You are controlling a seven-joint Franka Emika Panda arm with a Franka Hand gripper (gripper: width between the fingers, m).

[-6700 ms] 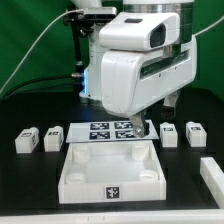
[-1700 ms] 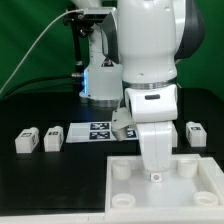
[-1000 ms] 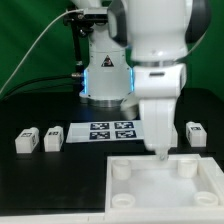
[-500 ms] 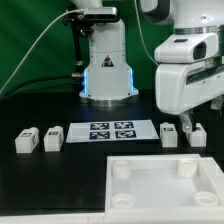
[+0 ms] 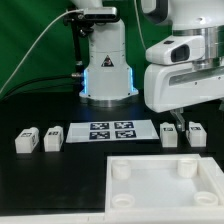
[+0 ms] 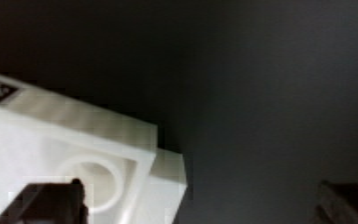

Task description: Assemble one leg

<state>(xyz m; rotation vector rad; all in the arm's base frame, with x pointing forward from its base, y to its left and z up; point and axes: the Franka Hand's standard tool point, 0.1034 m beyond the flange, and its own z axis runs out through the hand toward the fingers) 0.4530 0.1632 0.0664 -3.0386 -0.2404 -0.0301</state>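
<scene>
Jaws spread wide and empty, near two legs (image 5: 169,135) at the exterior view's right, just beyond the white tray (image 5: 150,164) on the dark surface (image 5: 30,105).

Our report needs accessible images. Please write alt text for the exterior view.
A white robot arm holds its open gripper over two small white legs on the exterior view's right. Two more legs lie on the left, the marker board between, a large white tray in front.

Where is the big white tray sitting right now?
In the exterior view's lower right, the tray lies just in front of the marker board and two legs.
</scene>
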